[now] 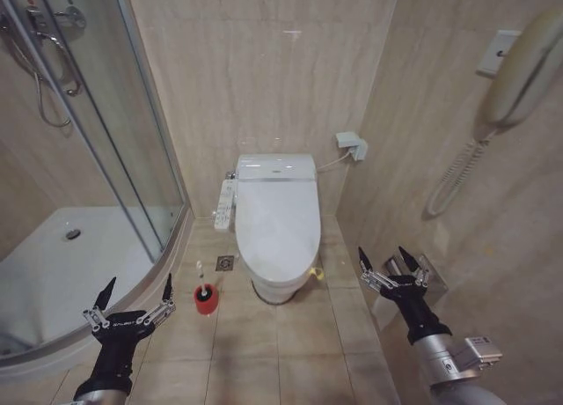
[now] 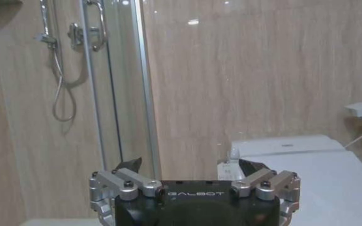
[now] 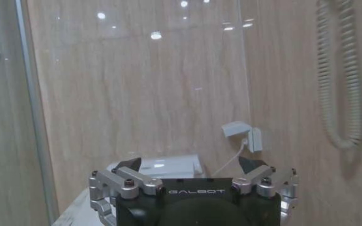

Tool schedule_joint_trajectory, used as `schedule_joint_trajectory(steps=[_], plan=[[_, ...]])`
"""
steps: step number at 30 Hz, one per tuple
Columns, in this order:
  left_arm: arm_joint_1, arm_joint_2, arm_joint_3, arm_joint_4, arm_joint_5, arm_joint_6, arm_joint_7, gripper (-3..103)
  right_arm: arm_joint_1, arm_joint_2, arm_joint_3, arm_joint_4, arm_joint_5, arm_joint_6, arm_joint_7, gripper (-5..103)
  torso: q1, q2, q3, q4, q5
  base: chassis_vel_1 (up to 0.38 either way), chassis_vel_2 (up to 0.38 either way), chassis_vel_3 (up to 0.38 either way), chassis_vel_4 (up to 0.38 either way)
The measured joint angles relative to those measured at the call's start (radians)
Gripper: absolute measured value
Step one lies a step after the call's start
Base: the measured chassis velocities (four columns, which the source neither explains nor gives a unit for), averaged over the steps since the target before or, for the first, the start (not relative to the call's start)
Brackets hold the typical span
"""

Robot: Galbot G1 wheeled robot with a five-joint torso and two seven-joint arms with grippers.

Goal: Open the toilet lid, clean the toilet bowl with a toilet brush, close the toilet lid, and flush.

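Lid-opening time: toilet lid (image 1: 277, 216) down at frame centre, toilet brush (image 1: 203, 292) lower left, left end effector (image 1: 135, 290) and right end effector (image 1: 387, 260) both spread and empty; best hooking that (probably) yellow strap.

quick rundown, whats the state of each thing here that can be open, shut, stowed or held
toilet lid: closed, flat over the bowl
toilet brush: standing in its red holder on the floor, not held
left gripper: open, empty, low beside the shower tray
right gripper: open, empty, low by the right wall
shower door: open
wall phone handset: hung on its cradle
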Motion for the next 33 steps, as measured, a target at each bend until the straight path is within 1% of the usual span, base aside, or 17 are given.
schedule_joint_trajectory(steps=[1, 3, 5, 7, 8, 9, 11, 13, 16, 17, 18, 20, 24, 28, 31, 33], plan=[[0.0, 0.0, 0.0, 0.0, 0.0, 0.0, 0.0, 100, 0.001, 0.001, 0.0, -0.001, 0.0, 0.001, 0.0, 100, 0.0, 0.0, 0.0, 0.0, -0.0001, -0.232, 0.191, 0.23, -0.237], [0.0, 0.0, 0.0, 0.0, 0.0, 0.0, 0.0, 100, 0.004, 0.001, 0.0, -0.003, 0.0, 0.002, -0.001, 100, 0.0, 0.0, 0.0, 0.0008, 0.0004, -0.226, 0.268, 0.231, -0.264], [0.0, 0.0, 0.0, 0.0, 0.0, 0.0, 0.0, 100, 0.006, 0.001, 0.0, -0.005, 0.0, 0.005, -0.001, 100, 0.0, 0.0, 0.0, 0.0006, -0.0001, -0.24, 0.279, 0.233, -0.258], [0.0, 0.0, 0.0, 0.0, 0.0, 0.0, 0.0, 100, 0.015, 0.001, 0.0, -0.017, -0.003, 0.031, 0.006, 100, 0.0, 0.0, 0.0, 0.0004, 0.0003, -0.276, 0.271, 0.275, -0.268], [0.0, 0.0, 0.0, 0.0, 0.0, 0.0, 0.0, 100, 0.015, 0.001, 0.0, -0.017, -0.003, 0.031, 0.006, 100, 0.0, 0.0, 0.0, 0.0004, 0.0003, -0.298, 0.271, 0.278, -0.283], [0.0, 0.0, 0.0, 0.0, 0.0, 0.0, 0.0, 100, 0.017, 0.0, 0.002, -0.024, -0.005, 0.048, 0.012, 100, 0.0, 0.0, 0.0, -0.0002, -0.0002, -0.288, 0.277, 0.278, -0.263], [0.0, 0.0, 0.0, 0.0, 0.0, 0.0, 0.0, 100, 0.016, -0.003, 0.005, -0.031, -0.005, 0.065, 0.014, 100, 0.0, 0.0, 0.0, 0.0009, 0.0007, -0.271, 0.288, 0.264, -0.266], [0.0, 0.0, 0.0, 0.0, 0.0, 0.0, 0.0, 100, 0.002, -0.005, 0.01, -0.034, -0.005, 0.072, 0.006, 100, 0.001, 0.0, 0.0, 0.0005, -0.0003, -0.243, 0.248, 0.2, -0.206], [0.0, 0.0, 0.0, 0.0, 0.0, 0.0, 0.0, 100, -0.026, -0.006, 0.013, -0.037, -0.005, 0.077, -0.006, 100, 0.001, 0.0, 0.0, 0.0006, 0.0003, -0.163, 0.179, 0.112, -0.122], [0.0, 0.0, 0.0, 0.0, 0.0, 0.0, 0.0, 100, -0.059, -0.007, 0.016, -0.036, -0.004, 0.081, -0.017, 100, 0.001, 0.0, 0.0, -0.0001, 0.0003, -0.082, 0.071, 0.022, -0.001], [0.0, 0.0, 0.0, 0.0, 0.0, 0.0, 0.0, 100, -0.059, -0.007, 0.016, -0.036, -0.004, 0.081, -0.017, 100, 0.001, 0.0, 0.0, -0.0001, 0.0003, -0.082, 0.071, 0.022, -0.001], [0.0, 0.0, 0.0, 0.0, 0.0, 0.0, 0.0, 100, -0.108, -0.012, 0.022, -0.023, 0.008, 0.084, -0.027, 100, 0.0, 0.0, 0.0, 0.0004, 0.0003, 0.0, 0.0, 0.0, 0.0], [0.0, 0.0, 0.0, 0.0, 0.0, 0.0, 0.0, 100, -0.151, -0.017, 0.022, -0.026, 0.008, 0.101, -0.041, 100, -0.001, 0.0, 0.0, 0.0001, 0.0, 0.057, -0.08, -0.06, 0.067], [0.0, 0.0, 0.0, 0.0, 0.0, 0.0, 0.0, 100, -0.162, -0.014, 0.001, -0.091, -0.023, 0.12, -0.07, 100, -0.001, 0.0, 0.0, 0.0002, 0.0001, 0.039, -0.054, -0.065, 0.029], [0.0, 0.0, 0.0, 0.0, 0.0, 0.0, 0.0, 100, -0.16, -0.017, -0.013, -0.17, -0.065, 0.149, -0.116, 100, -0.001, 0.0, 0.0, 0.0005, 0.0003, 0.0, 0.0, 0.0, 0.0], [0.0, 0.0, 0.0, 0.0, 0.0, 0.0, 0.0, 100, -0.152, -0.02, -0.032, -0.221, -0.08, 0.151, -0.118, 100, 0.0, 0.0, 0.0, 0.0003, 0.0001, 0.0, 0.0, 0.0, 0.0]])
